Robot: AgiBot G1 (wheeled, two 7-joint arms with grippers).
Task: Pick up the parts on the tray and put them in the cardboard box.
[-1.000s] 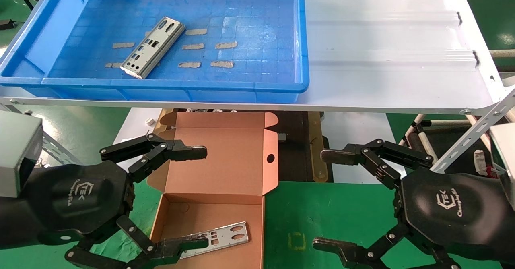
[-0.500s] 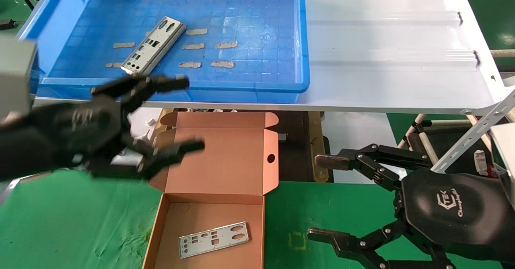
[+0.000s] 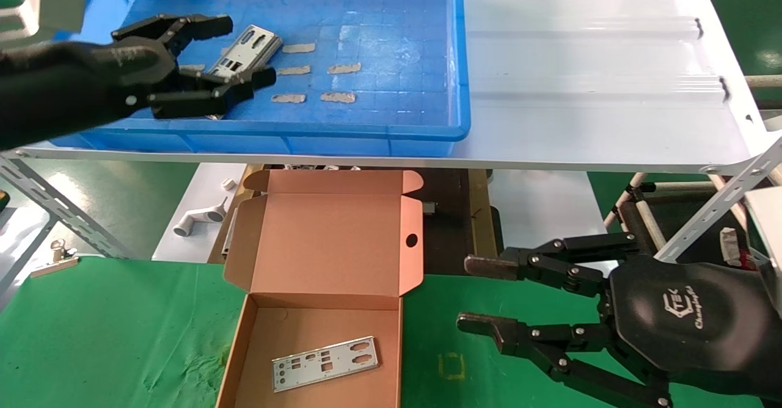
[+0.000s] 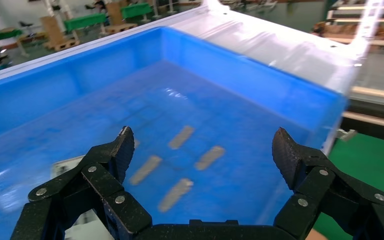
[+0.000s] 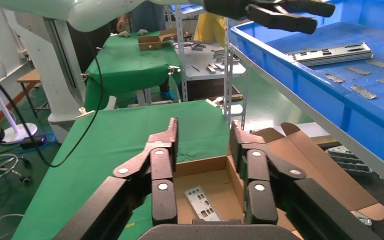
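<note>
A factory workshop: green-clothed benches (image 5: 130, 55), metal racking (image 5: 228, 65), stacked parts.

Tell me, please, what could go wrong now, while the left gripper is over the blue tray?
1. The silver punched metal plate lies flat on the bright-blue plastic tray; the open left gripper may slide over it rather than catch an edge.
2. Small tan tape strips lie beside it and might be pinched.
3. The right gripper hangs open beside the brown cardboard box, possibly crowding the drop.

Two parts — one in the tray (image 3: 366, 130), one boxed (image 3: 325, 363).
</note>
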